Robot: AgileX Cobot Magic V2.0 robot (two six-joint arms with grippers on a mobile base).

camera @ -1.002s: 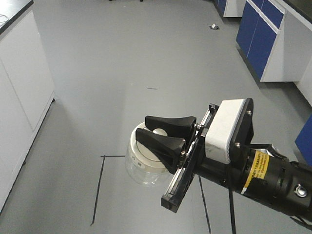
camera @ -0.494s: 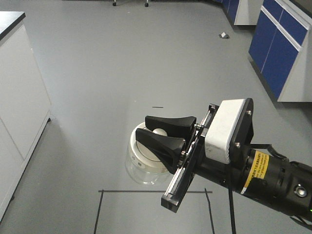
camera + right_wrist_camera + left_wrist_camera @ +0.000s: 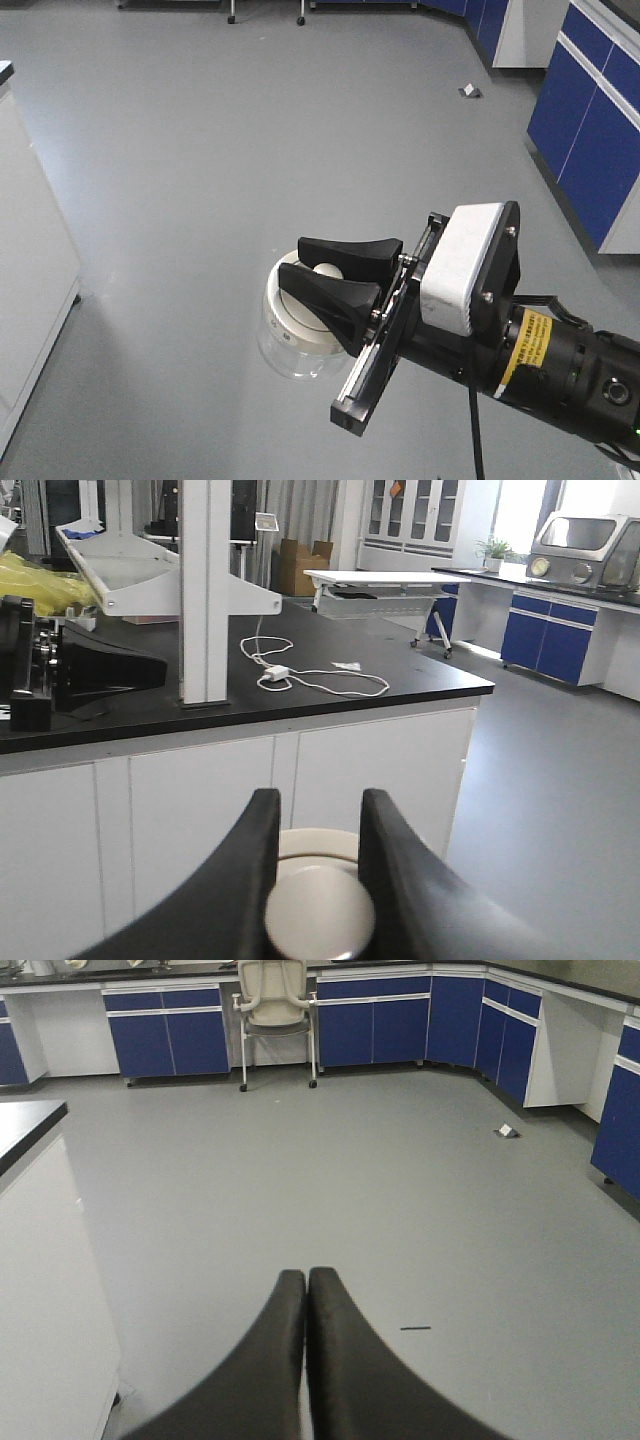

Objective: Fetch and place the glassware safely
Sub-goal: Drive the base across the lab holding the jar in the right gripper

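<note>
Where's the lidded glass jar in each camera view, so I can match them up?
Exterior front-facing: the glass jar sits lower centre, clamped by the right gripper.
Left wrist: not in it; only the shut left gripper shows.
Right wrist: bottom centre, its knob between the black fingers.
Shared landmark: those black fingers around the lid, seen in the front and right wrist views.

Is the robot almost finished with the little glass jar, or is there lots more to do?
About halfway, it seems. Fetching looks done: the right gripper is shut on the lid knob of the glass jar, which hangs above the grey floor. The left gripper is shut and empty. Left to do: set the jar down somewhere safe.
</note>
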